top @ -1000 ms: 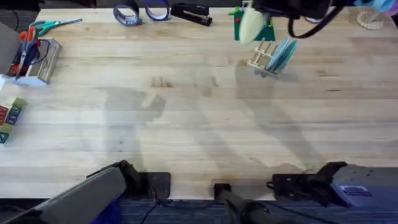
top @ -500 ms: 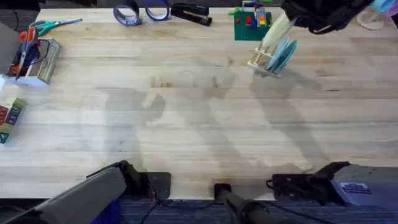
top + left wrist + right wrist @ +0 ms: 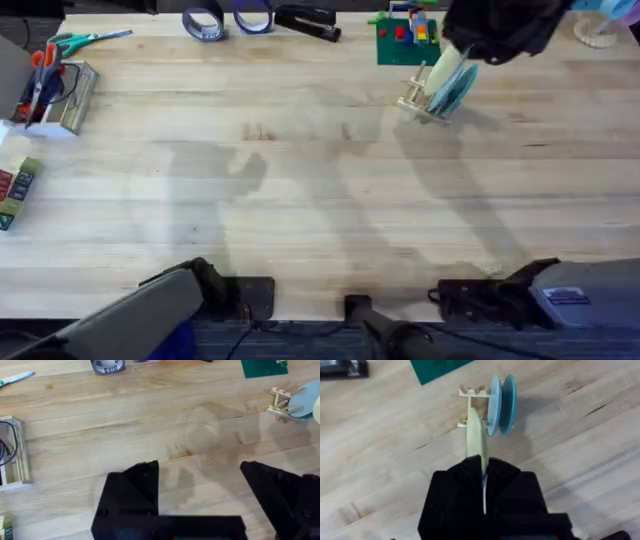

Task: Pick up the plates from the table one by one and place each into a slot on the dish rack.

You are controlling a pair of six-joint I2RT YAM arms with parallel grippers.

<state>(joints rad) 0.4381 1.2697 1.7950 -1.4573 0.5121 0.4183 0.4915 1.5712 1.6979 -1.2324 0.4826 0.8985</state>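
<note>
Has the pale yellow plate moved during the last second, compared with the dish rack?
Yes. The pale yellow plate, held edge-on by the right gripper, has come down from beside the green baseplate to the dish rack.

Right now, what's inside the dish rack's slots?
Two plates stand on edge in the dish rack: the light blue plate and the turquoise plate. The right tool holds the pale yellow plate at the rack; whether it's seated is hidden.

- Left end effector (image 3: 200, 502): two chunky matte-black fingers on a black crossbar.
- Right end effector (image 3: 484, 491): a broad, angular black housing.
- Arm bases: dark, with grey covers and black cables; the right one has a small blue label.
</note>
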